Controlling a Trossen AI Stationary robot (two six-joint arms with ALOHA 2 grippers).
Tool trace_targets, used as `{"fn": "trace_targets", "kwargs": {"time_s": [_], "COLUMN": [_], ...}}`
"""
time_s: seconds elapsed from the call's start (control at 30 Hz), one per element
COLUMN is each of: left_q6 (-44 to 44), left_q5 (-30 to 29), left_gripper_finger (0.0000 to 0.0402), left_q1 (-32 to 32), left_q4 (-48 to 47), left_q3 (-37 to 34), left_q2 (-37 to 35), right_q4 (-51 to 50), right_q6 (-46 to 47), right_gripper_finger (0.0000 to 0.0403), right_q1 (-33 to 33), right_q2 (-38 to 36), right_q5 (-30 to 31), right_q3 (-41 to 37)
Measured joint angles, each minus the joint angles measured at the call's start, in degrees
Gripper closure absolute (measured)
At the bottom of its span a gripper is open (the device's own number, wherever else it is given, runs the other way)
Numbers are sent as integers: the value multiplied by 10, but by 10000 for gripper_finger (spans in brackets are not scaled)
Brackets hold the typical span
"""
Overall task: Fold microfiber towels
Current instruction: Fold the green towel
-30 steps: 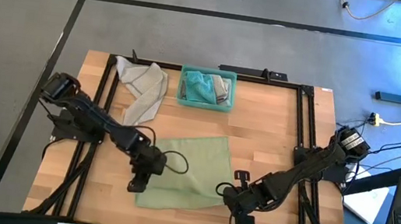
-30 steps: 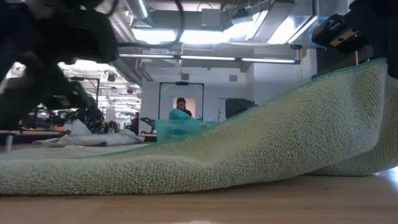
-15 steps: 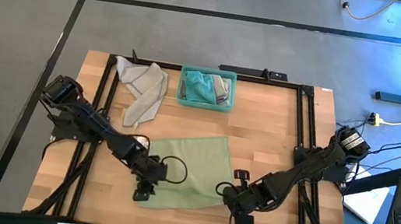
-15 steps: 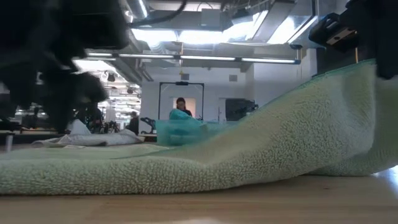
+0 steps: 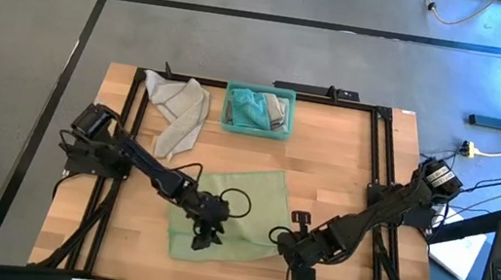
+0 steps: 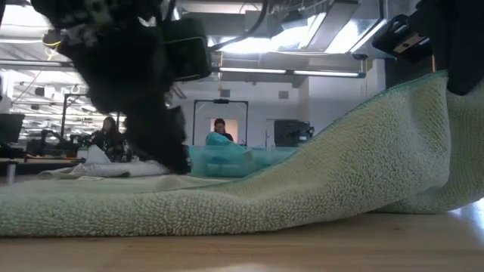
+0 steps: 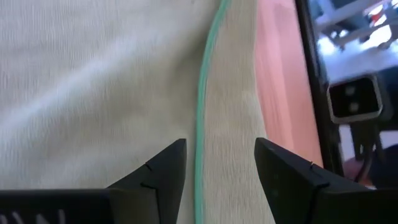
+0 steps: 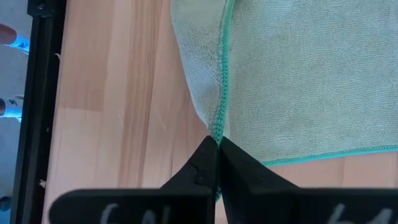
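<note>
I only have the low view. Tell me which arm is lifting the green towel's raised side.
Observer: The right gripper, shut on the green towel at its teal-stitched edge.
Operator: Report the dark arm on my left.
Observer: That is the left gripper, open over the towel's near left edge, holding nothing.
Operator: Say what that teal thing behind is.
Observer: A bin holding more towels; a grey towel lies beside it.
</note>
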Motion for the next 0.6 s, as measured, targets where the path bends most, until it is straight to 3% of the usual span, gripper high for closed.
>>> {"fn": "trace_targets", "kwargs": {"time_s": [0.17,0.4,0.6], "left_q6": [0,1,1], "left_q5": [27,44,43], "left_gripper_finger": [218,218,218], "left_q1": [10,6,8], "left_q4": [26,24,12], "left_q3": [20,38,38], "left_q2": [34,54,54], "right_q4": [1,-12,-19], "right_q6": [5,9,-19], "right_gripper_finger": [394,395,399], "right_q1": [0,3,5], "right_q2": [0,-34,-53], "right_q5": [8,96,95], "right_q3": [0,2,2]}}
